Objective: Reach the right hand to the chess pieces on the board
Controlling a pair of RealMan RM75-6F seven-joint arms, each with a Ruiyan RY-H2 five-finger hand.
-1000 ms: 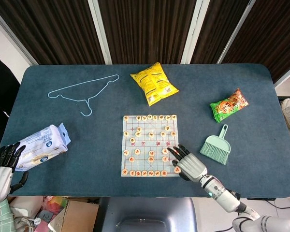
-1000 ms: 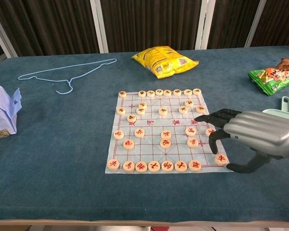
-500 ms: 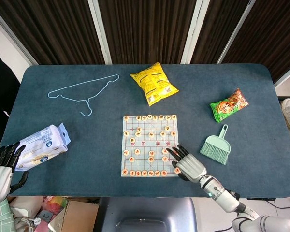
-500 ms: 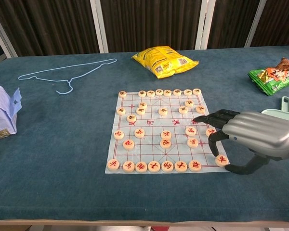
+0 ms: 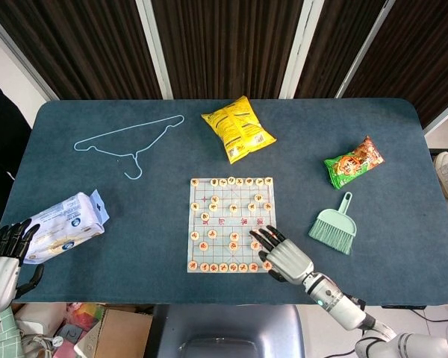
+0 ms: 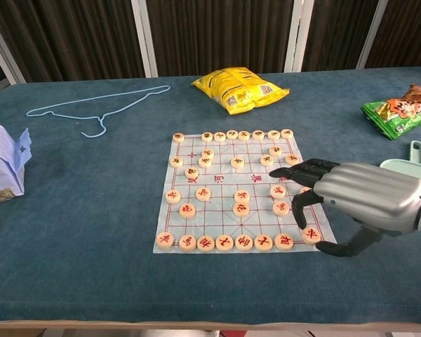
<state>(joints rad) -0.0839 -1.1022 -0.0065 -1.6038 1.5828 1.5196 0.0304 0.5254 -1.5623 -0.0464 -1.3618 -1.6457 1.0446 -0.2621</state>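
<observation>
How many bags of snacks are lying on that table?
2. A yellow snack bag lies just beyond the far edge of the chess board. A green and orange snack bag lies near the table's right side, beyond the green dustpan. None seem hidden.

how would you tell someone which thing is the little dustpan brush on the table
Start at the chessboard in the table's middle, then look just to its right. The mint-green brush lies there, beyond the right hand. It alone is pale green plastic with a handle; the snack bag behind is printed foil.
</observation>
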